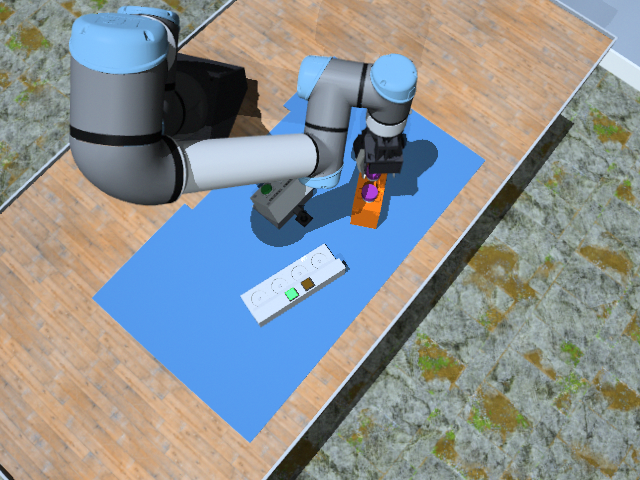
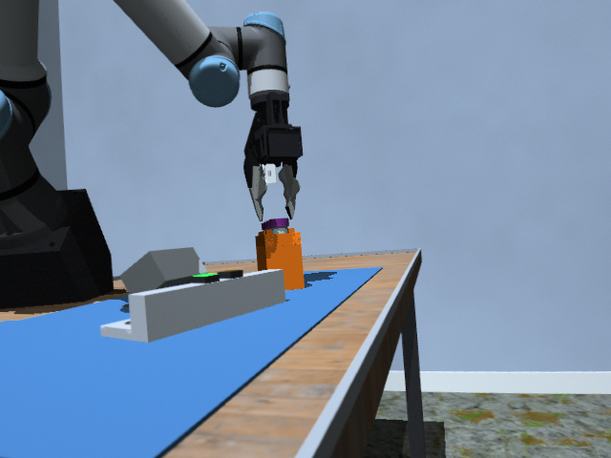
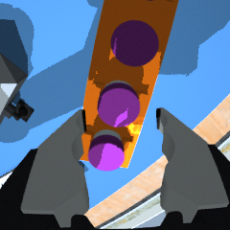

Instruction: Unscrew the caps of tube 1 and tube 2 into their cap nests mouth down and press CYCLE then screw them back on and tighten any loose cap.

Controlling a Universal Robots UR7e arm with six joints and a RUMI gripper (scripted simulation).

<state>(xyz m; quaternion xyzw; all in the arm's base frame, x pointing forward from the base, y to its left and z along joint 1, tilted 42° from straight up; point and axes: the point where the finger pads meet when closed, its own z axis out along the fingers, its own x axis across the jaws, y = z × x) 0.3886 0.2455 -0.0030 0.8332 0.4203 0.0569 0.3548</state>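
Note:
The orange decapping station (image 1: 364, 212) (image 2: 279, 257) (image 3: 160, 19) stands on the blue mat with purple caps on its tubes. Three caps show in the wrist view: a dark one (image 3: 134, 42), a middle one (image 3: 119, 104) and a bright one (image 3: 106, 152) at the block's near end. One cap (image 1: 369, 191) shows beside the gripper in the top view. My gripper (image 1: 377, 173) (image 2: 274, 217) (image 3: 121, 110) is open and empty. It hangs just above the caps, with its fingers either side of the middle cap. The white cap tray (image 1: 268, 310) (image 2: 197, 302) has empty nests and its green lamp (image 1: 291, 293) (image 2: 204, 275) is lit.
The grey key housing (image 1: 281, 202) (image 2: 160, 268) with the green key (image 1: 266, 189) stands left of the station, partly under the arm. The tray's amber lamp (image 1: 308, 283) is dark. The table's edge (image 2: 355, 344) runs close by on the right.

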